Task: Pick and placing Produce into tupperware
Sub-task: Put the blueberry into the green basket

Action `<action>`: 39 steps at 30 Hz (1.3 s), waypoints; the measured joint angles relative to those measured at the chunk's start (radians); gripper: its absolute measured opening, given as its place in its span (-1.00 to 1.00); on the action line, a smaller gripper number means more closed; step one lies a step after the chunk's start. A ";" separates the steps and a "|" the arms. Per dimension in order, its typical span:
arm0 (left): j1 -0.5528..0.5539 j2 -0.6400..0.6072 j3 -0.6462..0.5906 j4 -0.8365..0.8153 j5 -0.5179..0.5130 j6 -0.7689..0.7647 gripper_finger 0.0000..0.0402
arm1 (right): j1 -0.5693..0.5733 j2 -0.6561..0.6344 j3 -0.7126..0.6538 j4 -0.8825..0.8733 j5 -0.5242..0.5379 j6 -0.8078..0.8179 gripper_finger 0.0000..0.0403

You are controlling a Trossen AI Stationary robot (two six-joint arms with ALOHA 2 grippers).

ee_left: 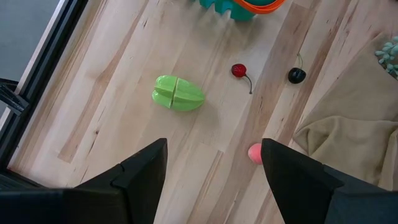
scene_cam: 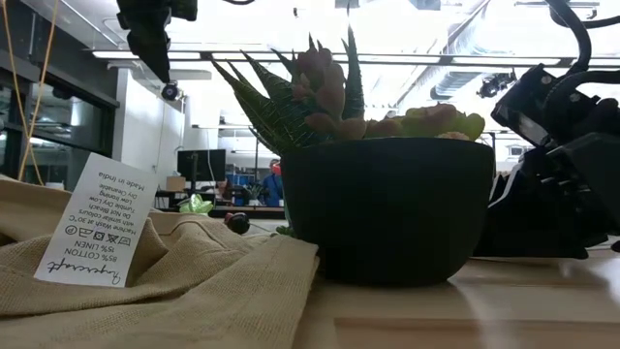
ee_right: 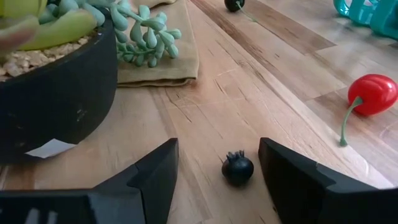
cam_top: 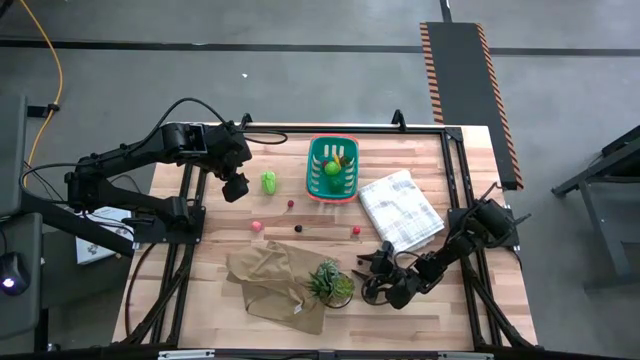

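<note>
The teal basket (cam_top: 333,167) stands at the table's far middle with green and yellow pieces inside. A light green lump (ee_left: 178,93) lies left of it on the wood. My left gripper (ee_left: 214,146) hovers open above the table, near the lump (cam_top: 269,181). A red cherry (ee_left: 238,70), a dark ball (ee_left: 296,76) and a pink ball (ee_left: 255,152) lie loose nearby. My right gripper (ee_right: 217,146) is open and low at the table. A tiny dark berry (ee_right: 237,167) sits between its fingertips, untouched. Another red cherry (ee_right: 373,93) lies beyond.
A black pot with a spiky plant (cam_top: 330,283) stands just left of my right gripper, beside a crumpled tan cloth (cam_top: 275,280). A white checked folded cloth (cam_top: 400,210) lies right of the basket. Bare wood shows between the loose balls and the basket.
</note>
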 joint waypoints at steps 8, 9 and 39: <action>0.000 0.000 0.000 0.000 0.000 0.000 0.24 | 0.003 0.000 -0.001 -0.003 0.001 0.002 0.00; 0.000 0.000 0.000 0.000 0.000 0.000 0.24 | 0.003 0.000 -0.002 -0.003 0.002 0.002 -0.02; 0.000 0.000 0.000 0.000 0.000 0.000 0.24 | 0.035 0.000 -0.003 -0.060 0.050 0.072 -0.40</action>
